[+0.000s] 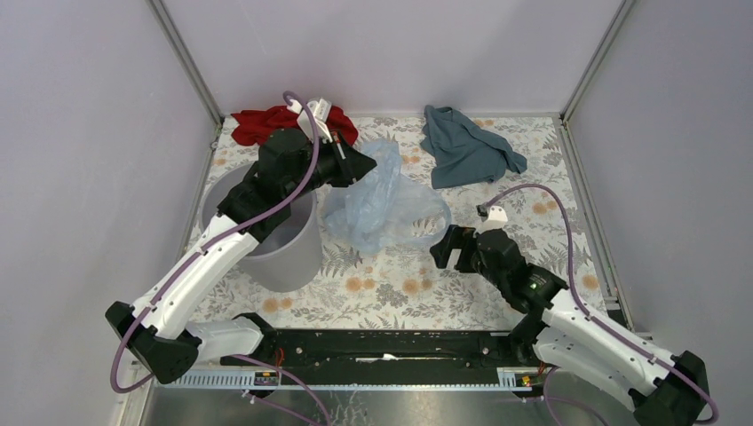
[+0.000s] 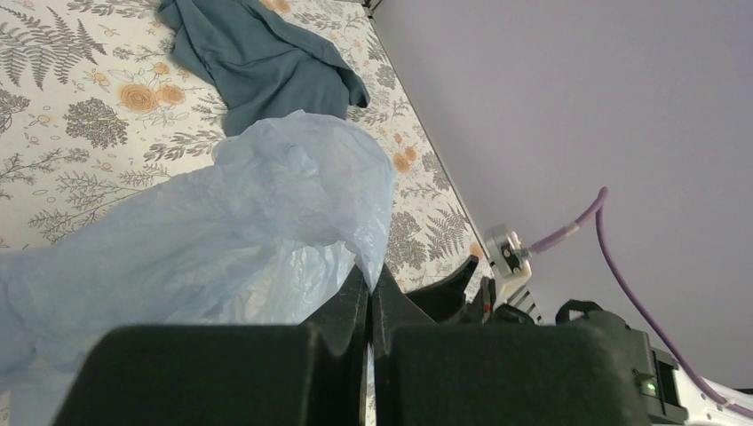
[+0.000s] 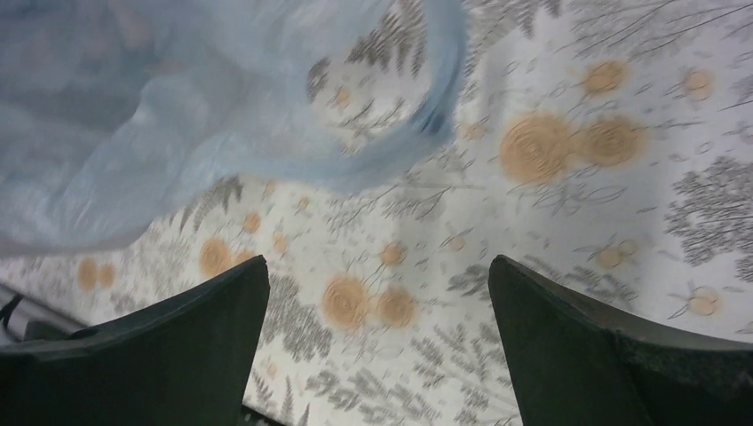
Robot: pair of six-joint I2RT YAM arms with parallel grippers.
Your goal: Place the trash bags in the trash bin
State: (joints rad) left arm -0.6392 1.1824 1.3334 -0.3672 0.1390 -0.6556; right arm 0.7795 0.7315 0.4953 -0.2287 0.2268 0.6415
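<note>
We are looking at a table point(image 1: 497, 293) covered in a floral print, closed in by pale lilac walls. The trash bag point(image 1: 382, 200), thin, pale blue and wrinkled, lies on the table just right of the grey trash bin point(image 1: 293, 257), not inside it. Its long axis runs slantwise, from a raised far-left end down to a near-right end that spreads out and loops on the table.

The left gripper point(image 1: 368, 164) reaches over the bin and is clenched on that raised far-left end. In the left wrist view we see its fingers pressed together with a fold of film between them. The right gripper point(image 1: 444, 248) hovers low over the table, just beside the bag's near-right loop. Its fingers are spread wide and hold nothing.

A teal cloth point(image 1: 466, 146) lies crumpled at the far right of the table, and a red cloth point(image 1: 266, 124) sits at the far left, behind the bin.
</note>
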